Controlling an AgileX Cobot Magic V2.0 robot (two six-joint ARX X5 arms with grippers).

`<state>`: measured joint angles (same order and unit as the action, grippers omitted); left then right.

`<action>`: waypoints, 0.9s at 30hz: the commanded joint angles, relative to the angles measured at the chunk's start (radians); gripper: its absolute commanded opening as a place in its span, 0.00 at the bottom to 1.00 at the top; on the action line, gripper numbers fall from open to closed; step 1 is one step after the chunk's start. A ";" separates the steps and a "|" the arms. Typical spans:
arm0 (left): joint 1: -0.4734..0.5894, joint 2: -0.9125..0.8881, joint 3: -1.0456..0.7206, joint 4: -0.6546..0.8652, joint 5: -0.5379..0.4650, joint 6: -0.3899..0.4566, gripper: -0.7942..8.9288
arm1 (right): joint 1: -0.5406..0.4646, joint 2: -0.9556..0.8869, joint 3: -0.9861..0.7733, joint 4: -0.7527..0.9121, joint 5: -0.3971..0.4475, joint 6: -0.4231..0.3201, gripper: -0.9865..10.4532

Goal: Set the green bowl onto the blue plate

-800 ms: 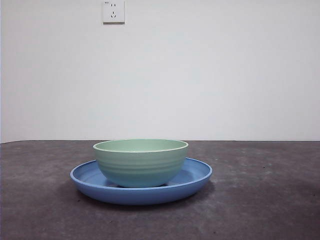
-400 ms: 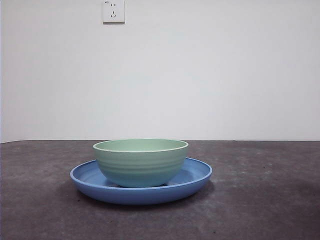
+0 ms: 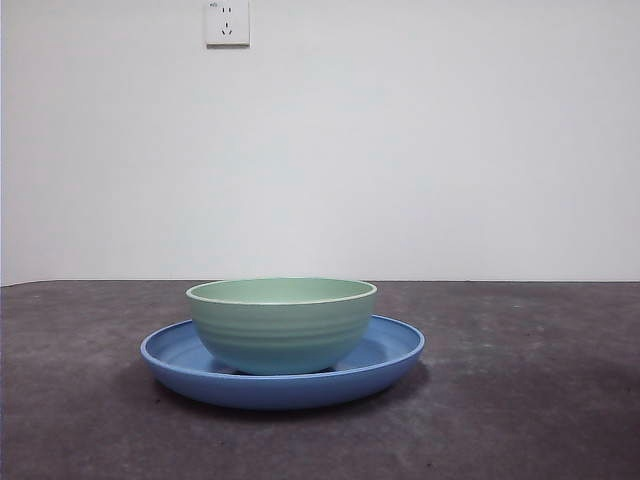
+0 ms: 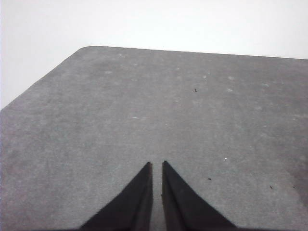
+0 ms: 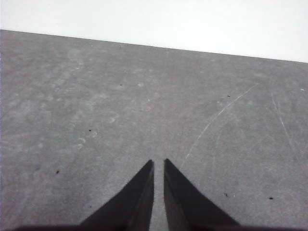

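The green bowl (image 3: 281,325) stands upright inside the blue plate (image 3: 390,350) on the dark grey table in the front view. No arm shows in that view. My left gripper (image 4: 157,165) is shut and empty over bare table. My right gripper (image 5: 159,162) is shut and empty over bare table too. Neither wrist view shows the bowl or the plate.
A white wall with a socket (image 3: 227,22) stands behind the table. The left wrist view shows the table's rounded corner (image 4: 89,49) and far edge. The right wrist view shows a scratched tabletop (image 5: 216,118).
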<state>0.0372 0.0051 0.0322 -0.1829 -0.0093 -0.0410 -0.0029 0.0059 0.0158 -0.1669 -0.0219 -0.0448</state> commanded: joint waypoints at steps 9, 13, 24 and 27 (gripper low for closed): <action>0.001 -0.002 -0.021 -0.005 -0.005 0.002 0.11 | -0.001 -0.002 -0.005 0.013 0.003 0.011 0.11; 0.001 -0.002 -0.021 -0.005 -0.005 0.002 0.11 | -0.001 -0.002 -0.005 0.013 0.003 0.011 0.11; -0.017 -0.002 -0.021 -0.005 -0.005 0.002 0.11 | -0.001 -0.002 -0.005 0.013 0.003 0.011 0.11; -0.017 -0.002 -0.021 -0.005 -0.005 0.002 0.11 | -0.001 -0.002 -0.005 0.013 0.003 0.011 0.11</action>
<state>0.0200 0.0051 0.0322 -0.1829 -0.0097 -0.0410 -0.0029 0.0063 0.0158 -0.1665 -0.0219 -0.0448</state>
